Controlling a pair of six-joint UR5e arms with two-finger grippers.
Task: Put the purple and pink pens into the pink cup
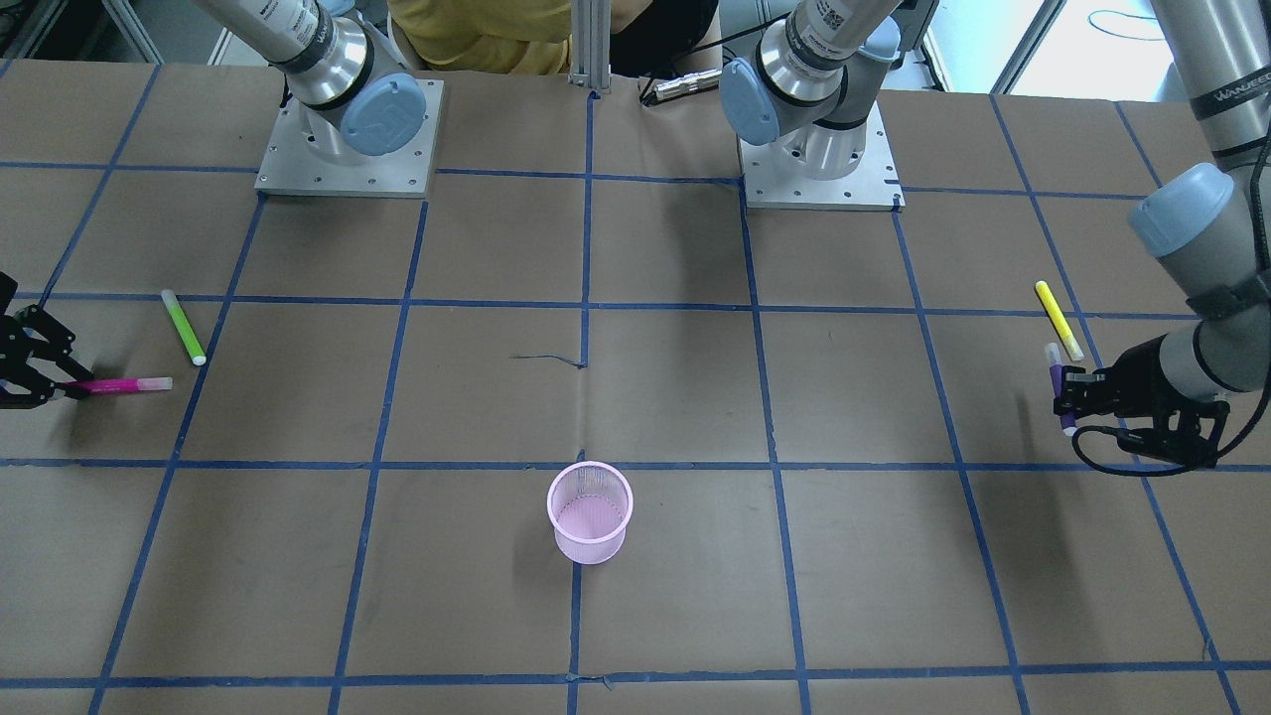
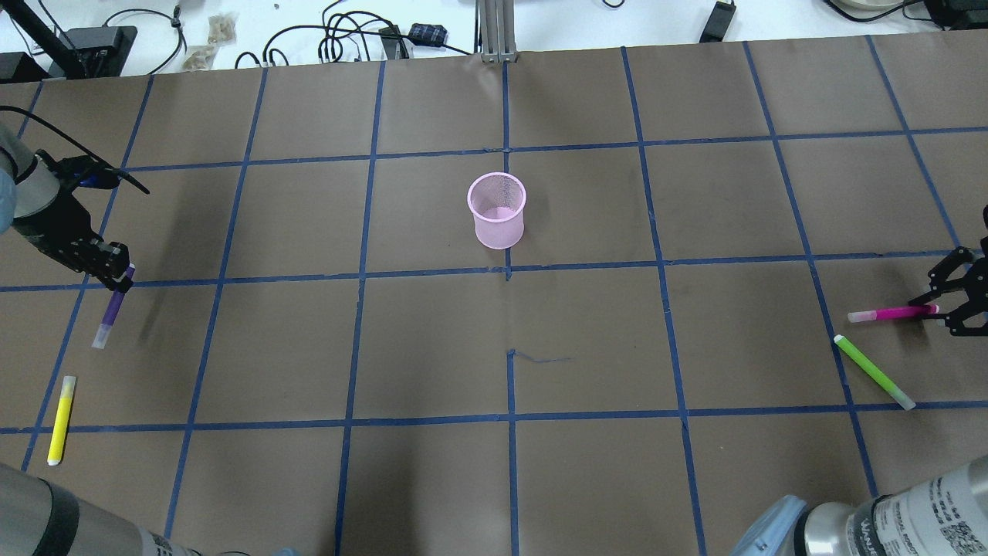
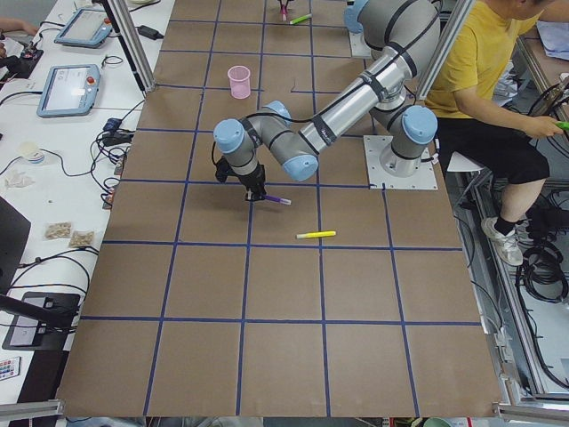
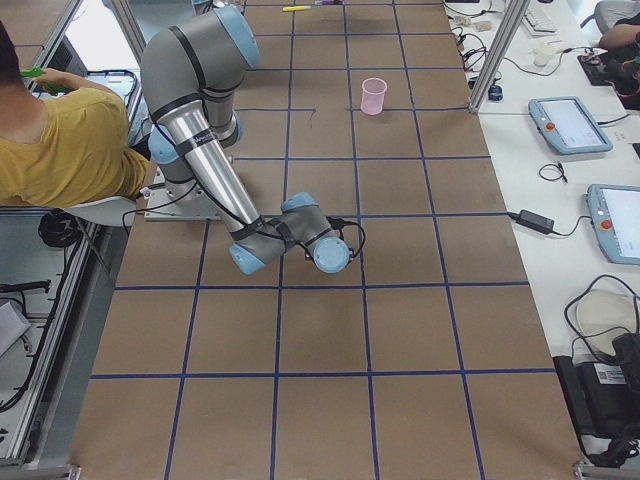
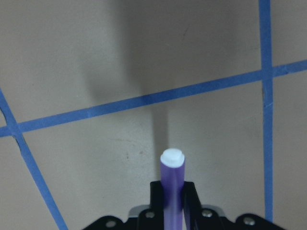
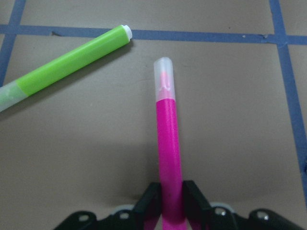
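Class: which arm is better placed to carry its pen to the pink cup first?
Left, narrowly. The left gripper clamps the purple pen, which seems lifted; the pink pen in the right gripper looks flat on the table.

Table (image 2: 587,340) is surfaced in brown and gridded with blue tape (image 2: 432,424). In the overhead view, a pink cup (image 2: 497,210) is seen upright at upper centre, a yellow pen (image 2: 61,419) flat at lower left, and a green pen (image 2: 874,372) flat at right.

Both arms are stretched out low, left gripper (image 2: 120,278) is clamped on purple pen (image 2: 109,315), right gripper (image 2: 938,310) closing on pink pen (image 2: 888,313).
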